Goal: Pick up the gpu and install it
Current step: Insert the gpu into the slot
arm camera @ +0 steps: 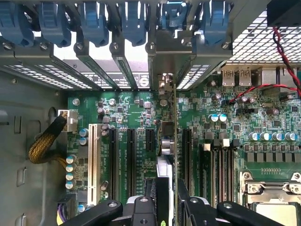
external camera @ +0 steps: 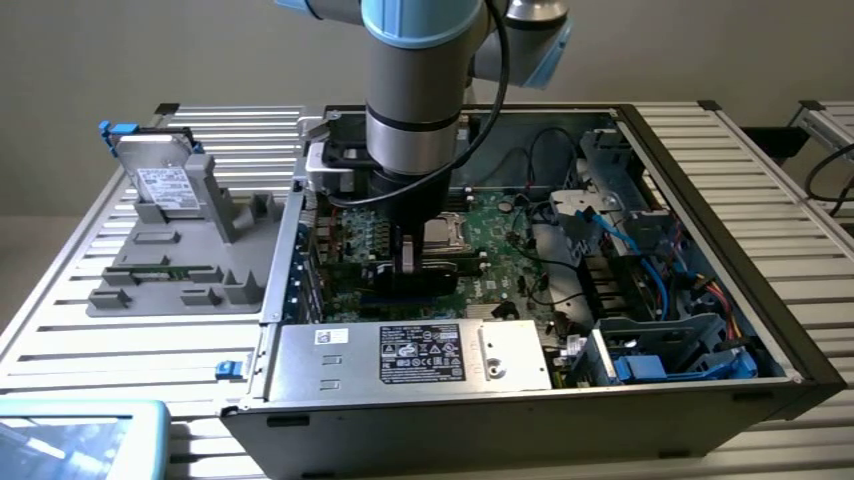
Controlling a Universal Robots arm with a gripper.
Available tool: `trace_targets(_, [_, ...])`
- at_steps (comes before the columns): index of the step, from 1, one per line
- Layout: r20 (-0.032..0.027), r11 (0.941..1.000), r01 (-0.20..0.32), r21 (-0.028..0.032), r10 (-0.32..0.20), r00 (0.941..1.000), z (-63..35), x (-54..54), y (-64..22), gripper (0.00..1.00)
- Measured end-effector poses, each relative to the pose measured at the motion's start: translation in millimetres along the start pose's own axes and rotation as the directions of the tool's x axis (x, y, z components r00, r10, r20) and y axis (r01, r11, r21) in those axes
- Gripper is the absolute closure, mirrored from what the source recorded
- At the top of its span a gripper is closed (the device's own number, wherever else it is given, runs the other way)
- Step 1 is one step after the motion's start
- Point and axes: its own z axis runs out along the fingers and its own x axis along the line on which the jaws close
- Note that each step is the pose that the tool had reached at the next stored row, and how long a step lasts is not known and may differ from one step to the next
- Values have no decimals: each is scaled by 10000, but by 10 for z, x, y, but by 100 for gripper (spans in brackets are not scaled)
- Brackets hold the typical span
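My gripper (external camera: 407,262) reaches down inside the open computer case (external camera: 694,390), over the green motherboard (external camera: 501,255). It is shut on the gpu (external camera: 400,281), whose black cooler shows just under the fingers. In the wrist view the gpu (arm camera: 168,141) appears edge-on between my two black fingers (arm camera: 149,190), standing upright over the black expansion slots (arm camera: 130,160). Its silver end bracket (arm camera: 164,82) sits at the case's rear slot openings, among the blue retention clips (arm camera: 131,21). Whether the card's edge is seated in a slot, I cannot tell.
A grey fixture (external camera: 180,280) on the exterior view's left carries a silver hard drive (external camera: 167,185) and a narrow green memory stick (external camera: 163,271). The power supply (external camera: 400,355) lies along the case's near edge. Blue cables and a drive cage (external camera: 661,350) crowd the right. The CPU socket (arm camera: 277,193) lies beside the slots.
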Motion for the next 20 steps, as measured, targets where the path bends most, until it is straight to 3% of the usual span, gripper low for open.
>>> trace_targets(20, [1, 10000, 1, 1, -1, 10000, 15, 0, -1, 72])
